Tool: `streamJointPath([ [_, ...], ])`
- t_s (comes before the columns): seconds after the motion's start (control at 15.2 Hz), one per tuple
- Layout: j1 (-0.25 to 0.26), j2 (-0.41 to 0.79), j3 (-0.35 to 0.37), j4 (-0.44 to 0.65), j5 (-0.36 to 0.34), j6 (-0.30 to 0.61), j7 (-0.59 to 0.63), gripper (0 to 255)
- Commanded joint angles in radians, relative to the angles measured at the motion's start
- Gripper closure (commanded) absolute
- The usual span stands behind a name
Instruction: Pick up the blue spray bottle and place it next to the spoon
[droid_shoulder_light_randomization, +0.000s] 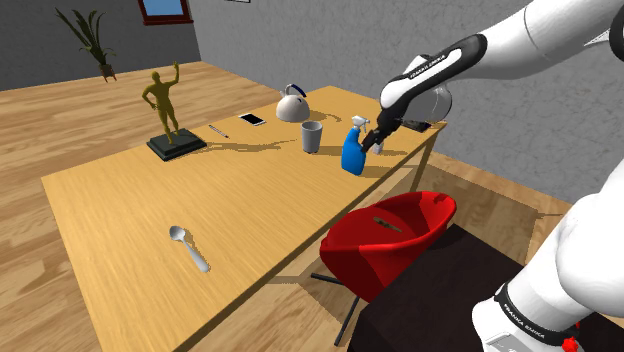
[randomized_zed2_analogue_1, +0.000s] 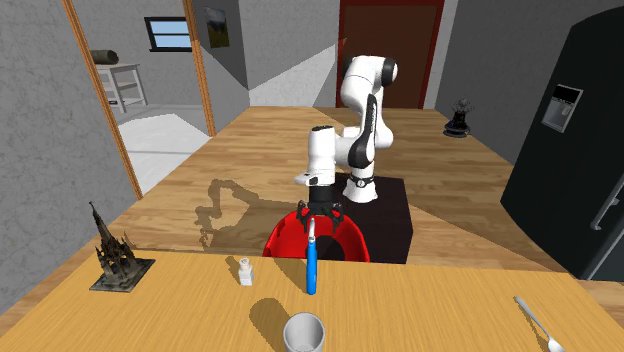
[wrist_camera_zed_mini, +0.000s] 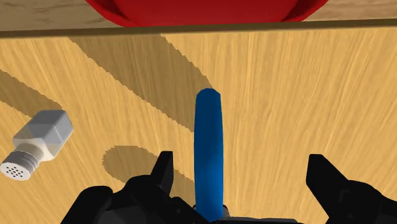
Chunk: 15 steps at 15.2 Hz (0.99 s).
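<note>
The blue spray bottle with a pale trigger head stands upright on the wooden table, close to the edge by the red chair. My gripper is down at its head, open. In the wrist view the bottle rises between the fingers, close to one fingertip and well apart from the other; neither clasps it. From the second exterior view the bottle looks thin, under the gripper. The grey spoon lies far off near the table's front corner; the spoon shows again there.
A grey cup stands just beside the bottle, with a kettle, phone and pen beyond. A gold figure statue is further along. A white shaker lies near the gripper. The red chair sits against the table edge.
</note>
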Motion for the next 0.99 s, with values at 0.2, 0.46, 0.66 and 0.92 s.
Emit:
streamJointPath([
  [0.2, -0.033, 0.154, 0.034, 0.106, 0.168, 0.062, -0.16, 0],
  [0.46, -0.049, 0.212, 0.06, 0.132, 0.221, 0.09, -0.199, 0],
  [0.66, -0.06, 0.25, 0.079, 0.15, 0.252, 0.107, -0.223, 0],
  [0.92, -0.061, 0.25, 0.079, 0.15, 0.252, 0.107, -0.223, 0],
])
